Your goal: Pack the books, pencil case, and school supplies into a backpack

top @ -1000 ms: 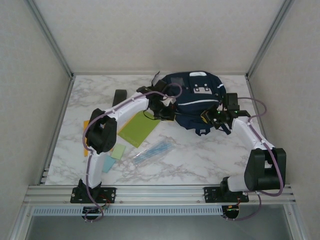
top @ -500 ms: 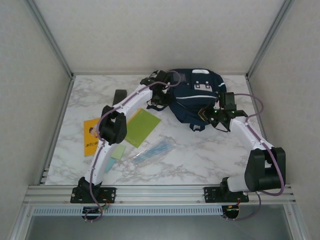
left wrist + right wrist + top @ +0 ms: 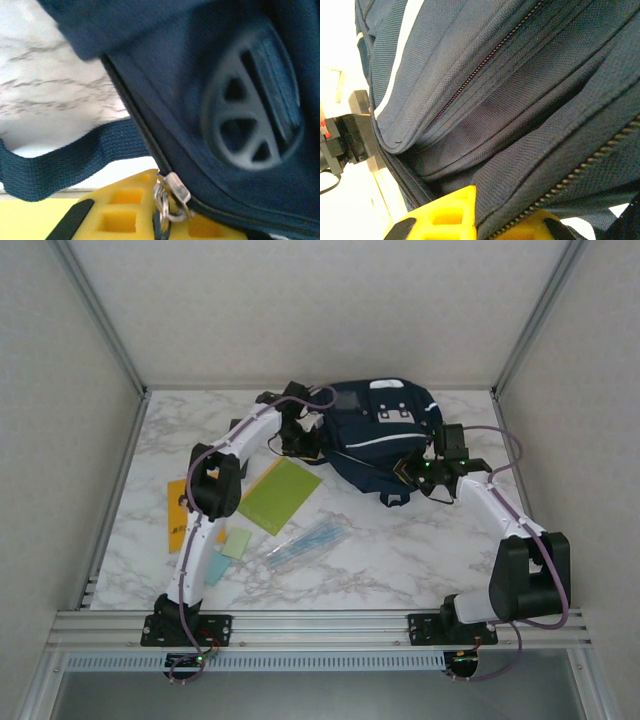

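pinching the zipper pull (image 3: 169, 197) of the backpack (image 3: 385, 435), the left gripper (image 3: 303, 440) is closed, and the right gripper (image 3: 410, 472) is clamped shut on a fold of navy fabric at its near right edge. the backpack lies at the back of the marble table (image 3: 420, 550), with the green notebook (image 3: 278, 495), orange booklet (image 3: 176, 512) and two small pads (image 3: 236, 543) apart from it near the left arm (image 3: 215, 490).

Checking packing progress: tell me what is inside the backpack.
The backpack hides its inside under navy fabric; contents cannot be seen. The lime-green notebook and orange-yellow booklet lie outside.
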You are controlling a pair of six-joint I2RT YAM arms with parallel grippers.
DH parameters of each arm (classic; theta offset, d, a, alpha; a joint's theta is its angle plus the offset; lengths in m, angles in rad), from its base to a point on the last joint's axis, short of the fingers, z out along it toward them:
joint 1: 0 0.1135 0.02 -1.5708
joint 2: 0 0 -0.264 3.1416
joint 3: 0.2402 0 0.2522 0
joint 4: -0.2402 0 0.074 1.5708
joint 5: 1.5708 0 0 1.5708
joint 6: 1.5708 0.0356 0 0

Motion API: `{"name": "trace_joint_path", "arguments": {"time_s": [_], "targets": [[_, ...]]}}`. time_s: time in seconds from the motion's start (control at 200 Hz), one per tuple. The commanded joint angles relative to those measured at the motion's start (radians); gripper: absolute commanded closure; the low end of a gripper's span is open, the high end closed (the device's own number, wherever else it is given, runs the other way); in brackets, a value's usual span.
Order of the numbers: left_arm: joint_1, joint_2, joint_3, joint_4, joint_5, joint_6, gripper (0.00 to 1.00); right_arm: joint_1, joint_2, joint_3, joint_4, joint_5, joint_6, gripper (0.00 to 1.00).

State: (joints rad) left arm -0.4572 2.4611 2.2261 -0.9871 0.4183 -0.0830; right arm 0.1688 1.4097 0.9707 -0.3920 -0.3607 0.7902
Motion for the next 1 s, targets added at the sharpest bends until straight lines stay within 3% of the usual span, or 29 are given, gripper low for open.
{"name": "trace_joint_path", "arguments": {"time_s": [0.0, 0.055, 0.11, 0.22, 0.27, 0.33, 0.355, 0.42, 0.686, 0.866, 0.996], "targets": [[0.088, -0.062, -0.002, 0.053, -0.17, -0.079, 0.98, 0.008, -0.001, 0.031, -0.003, 0.05, -0.032, 1.0], [0.08, -0.081, -0.022, 0.093, -0.174, -0.093, 0.95, 0.022, -0.003, 0.034, 0.013, 0.047, -0.025, 1.0], [0.072, -0.107, -0.045, 0.13, -0.183, -0.11, 0.82, 0.033, -0.006, 0.039, 0.022, 0.039, -0.008, 0.99], [0.065, -0.163, -0.091, 0.162, -0.2, -0.146, 0.56, 0.055, -0.03, 0.049, 0.026, 0.031, 0.022, 0.59], [0.063, -0.195, -0.119, 0.16, -0.21, -0.166, 0.51, 0.071, -0.05, 0.052, 0.021, 0.031, 0.029, 0.48], [0.064, -0.253, -0.171, 0.16, -0.241, -0.186, 0.47, 0.094, -0.069, 0.061, 0.009, 0.037, 0.032, 0.43], [0.064, -0.281, -0.202, 0.165, -0.256, -0.193, 0.17, 0.109, -0.079, 0.067, -0.004, 0.043, 0.03, 0.42], [0.069, -0.359, -0.293, 0.186, -0.289, -0.205, 0.06, 0.149, -0.086, 0.08, -0.023, 0.058, 0.032, 0.41], [0.119, -0.559, -0.662, 0.286, -0.34, -0.263, 0.04, 0.368, 0.056, 0.107, 0.088, 0.089, 0.081, 0.4], [0.145, -0.577, -0.799, 0.343, -0.339, -0.286, 0.04, 0.492, 0.26, 0.173, 0.232, 0.118, 0.124, 0.41], [0.172, -0.553, -0.844, 0.395, -0.275, -0.3, 0.04, 0.538, 0.405, 0.235, 0.275, 0.155, 0.163, 0.44]]}}
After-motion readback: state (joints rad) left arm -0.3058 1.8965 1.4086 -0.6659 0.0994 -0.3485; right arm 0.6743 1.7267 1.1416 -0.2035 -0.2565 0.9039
